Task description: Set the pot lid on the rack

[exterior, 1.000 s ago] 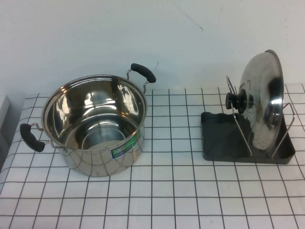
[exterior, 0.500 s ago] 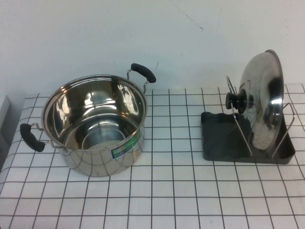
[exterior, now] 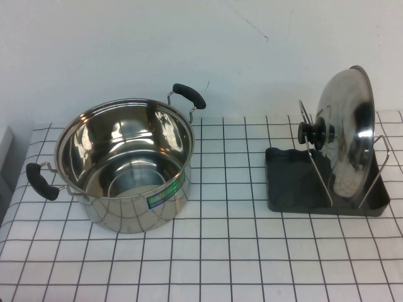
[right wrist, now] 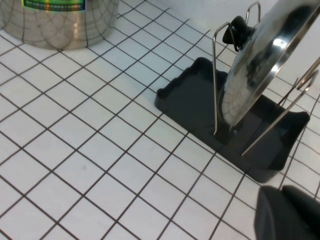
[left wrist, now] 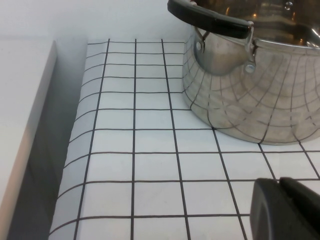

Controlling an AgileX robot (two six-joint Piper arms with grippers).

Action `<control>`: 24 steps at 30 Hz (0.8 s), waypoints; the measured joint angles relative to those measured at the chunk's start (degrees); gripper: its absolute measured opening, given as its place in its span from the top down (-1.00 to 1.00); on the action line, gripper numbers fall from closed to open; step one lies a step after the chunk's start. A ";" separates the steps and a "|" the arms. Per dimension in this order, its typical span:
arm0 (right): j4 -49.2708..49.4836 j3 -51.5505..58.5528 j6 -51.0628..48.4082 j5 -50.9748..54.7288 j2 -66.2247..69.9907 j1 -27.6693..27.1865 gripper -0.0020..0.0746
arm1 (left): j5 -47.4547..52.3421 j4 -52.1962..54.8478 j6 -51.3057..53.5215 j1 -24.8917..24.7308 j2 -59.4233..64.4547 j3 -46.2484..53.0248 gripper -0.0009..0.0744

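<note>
lid (exterior: 348, 135) upright in rack (exterior: 296, 182) loops | left end effector (left wrist: 287, 210) near pot (left wrist: 255, 75), right end effector (right wrist: 290, 212) high, away from rack; grip cannot tell | open desk (exterior: 220, 251) between

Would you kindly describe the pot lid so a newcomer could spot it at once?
On the checked table, look right to the dark rack. Standing on edge in its wire loops is the pot lid, mirror steel with a black knob, unlike the deep open pot at left.
</note>
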 joint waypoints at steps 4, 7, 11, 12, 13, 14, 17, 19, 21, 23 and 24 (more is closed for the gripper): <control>0.00 0.00 0.00 0.00 0.00 0.00 0.95 | 0.00 0.00 0.00 0.00 0.00 0.00 0.98; 0.00 0.00 0.00 0.00 0.00 0.00 0.95 | 0.00 0.00 0.00 0.00 0.00 0.00 0.98; 0.00 0.00 0.00 0.00 0.00 0.00 0.95 | 0.00 0.00 0.00 0.00 0.00 0.00 0.98; 0.00 0.00 0.00 0.00 0.00 0.00 0.95 | 0.00 0.00 0.00 0.00 0.00 0.00 0.98; 0.00 0.00 0.00 0.00 0.00 0.00 0.95 | 0.00 0.00 0.00 0.00 0.00 0.00 0.98; 0.00 0.00 0.00 0.00 0.00 0.00 0.95 | 0.00 0.00 0.00 0.00 0.00 0.00 0.98; 0.11 0.78 -0.24 -2.14 -0.22 0.00 0.95 | 0.00 0.00 0.00 0.00 0.00 0.00 0.98; -0.05 2.43 -0.02 -4.63 -0.71 0.00 0.95 | 0.00 -0.11 0.00 0.00 0.00 0.00 0.98; -2.40 4.37 2.23 -7.56 -1.86 0.00 0.95 | 0.00 -0.11 0.00 0.00 0.00 0.00 0.98; -7.91 7.11 8.04 -11.19 -4.37 0.00 0.95 | 0.00 -0.11 0.00 0.00 0.00 0.00 0.98; -10.62 8.42 11.11 -12.94 -5.66 0.00 0.95 | 0.00 -0.11 0.00 0.00 0.00 0.00 0.98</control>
